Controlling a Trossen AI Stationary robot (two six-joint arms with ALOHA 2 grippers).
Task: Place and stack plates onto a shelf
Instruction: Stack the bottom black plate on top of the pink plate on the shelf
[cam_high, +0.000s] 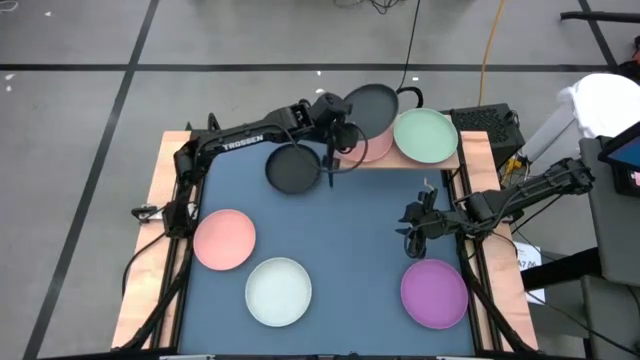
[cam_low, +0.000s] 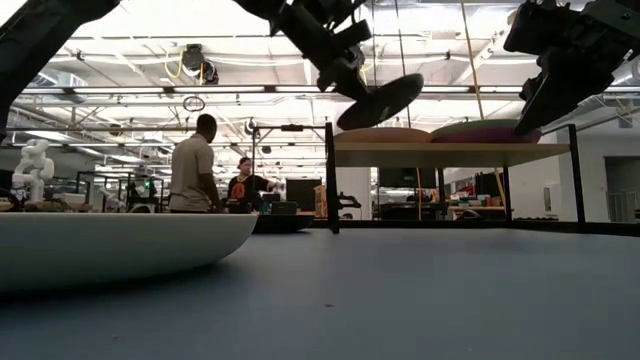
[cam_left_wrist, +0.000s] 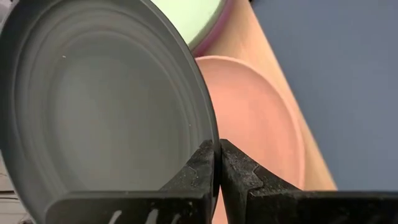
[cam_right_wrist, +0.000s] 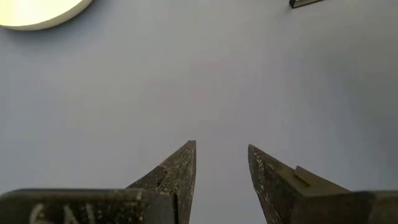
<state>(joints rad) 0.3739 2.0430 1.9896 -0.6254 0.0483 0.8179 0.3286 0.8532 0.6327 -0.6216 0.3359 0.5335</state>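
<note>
My left arm reaches across to the shelf (cam_high: 470, 150), its left claw (cam_left_wrist: 217, 168) pinched on the rim of a dark grey plate (cam_high: 372, 108) held tilted above the pink plate (cam_high: 375, 148) there, while my right claw (cam_high: 415, 228) hangs open over the blue surface (cam_high: 350, 230).

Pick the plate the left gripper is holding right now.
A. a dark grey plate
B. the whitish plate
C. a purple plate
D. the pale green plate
A: the left gripper is pinched on the rim of a dark grey plate, held tilted above the pink plate on the shelf.
</note>
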